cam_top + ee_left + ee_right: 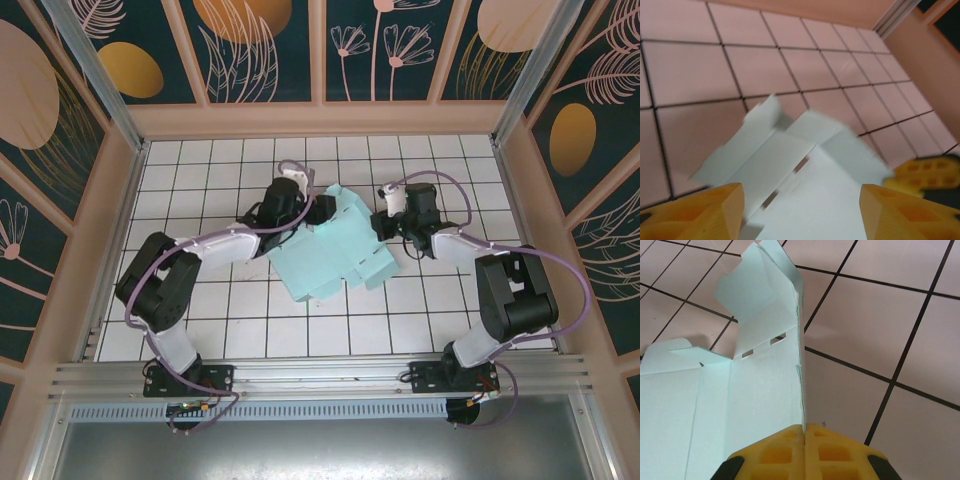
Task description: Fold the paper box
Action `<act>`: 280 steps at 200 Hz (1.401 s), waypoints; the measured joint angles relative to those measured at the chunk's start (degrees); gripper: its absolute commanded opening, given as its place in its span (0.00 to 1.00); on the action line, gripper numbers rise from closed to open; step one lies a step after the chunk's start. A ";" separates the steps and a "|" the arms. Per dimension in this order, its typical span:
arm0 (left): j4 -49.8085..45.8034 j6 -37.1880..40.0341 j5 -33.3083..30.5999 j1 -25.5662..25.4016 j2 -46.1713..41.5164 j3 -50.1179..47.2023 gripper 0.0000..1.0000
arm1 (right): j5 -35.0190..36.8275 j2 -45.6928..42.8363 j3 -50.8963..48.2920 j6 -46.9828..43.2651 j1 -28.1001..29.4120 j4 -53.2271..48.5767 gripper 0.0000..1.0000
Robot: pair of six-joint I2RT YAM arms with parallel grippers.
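Observation:
The paper box point(340, 250) is pale mint card, partly folded, lying mid-table with flaps spread. In the right wrist view one side panel of the paper box point(765, 390) stands upright with slots near its fold, and my right gripper point(805, 432) is shut on that panel's near edge. My left gripper point(802, 210) stands open over the card point(805, 195), its yellow fingers point(710, 210) wide apart on either side. From above, the left gripper point(318, 210) is at the box's far-left corner and the right gripper point(385, 226) is at its far-right side.
The white tiled floor point(220, 170) is ringed by peach walls point(320, 118), with a metal rail point(320, 375) along the near edge. The right gripper's yellow fingers point(927, 172) show at the right of the left wrist view.

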 measured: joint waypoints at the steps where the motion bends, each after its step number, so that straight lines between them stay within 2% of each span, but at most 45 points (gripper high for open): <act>1: -0.22 0.00 0.09 0.00 0.20 0.59 0.71 | 0.07 0.00 0.00 -0.02 0.04 0.02 0.03; 17: -3.43 0.55 1.07 -0.07 2.84 7.21 0.76 | 2.34 -0.02 -0.17 -0.96 1.07 0.57 0.03; 33: -6.99 0.61 1.90 -0.11 5.66 13.79 0.77 | 5.09 -0.13 -0.61 -2.03 2.32 1.27 0.03; 69: -16.72 1.11 3.48 -0.07 12.00 25.92 0.73 | 8.76 -1.09 -1.86 -4.37 4.31 2.60 0.03; 126: -35.23 6.56 7.26 -0.02 24.06 44.13 0.67 | 9.97 -1.62 -2.19 -5.42 4.83 4.26 0.03; 168: -42.88 8.41 8.70 -0.02 26.21 47.08 0.59 | 10.88 -1.62 -2.19 -5.95 5.40 4.35 0.03; 223: -45.55 8.04 11.21 -0.02 26.21 47.39 0.51 | 11.89 -1.62 -2.19 -5.95 5.44 4.33 0.03; 280: -45.53 -0.85 13.35 -0.02 26.21 47.36 0.42 | 15.06 -1.60 -2.19 -7.28 7.41 4.31 0.04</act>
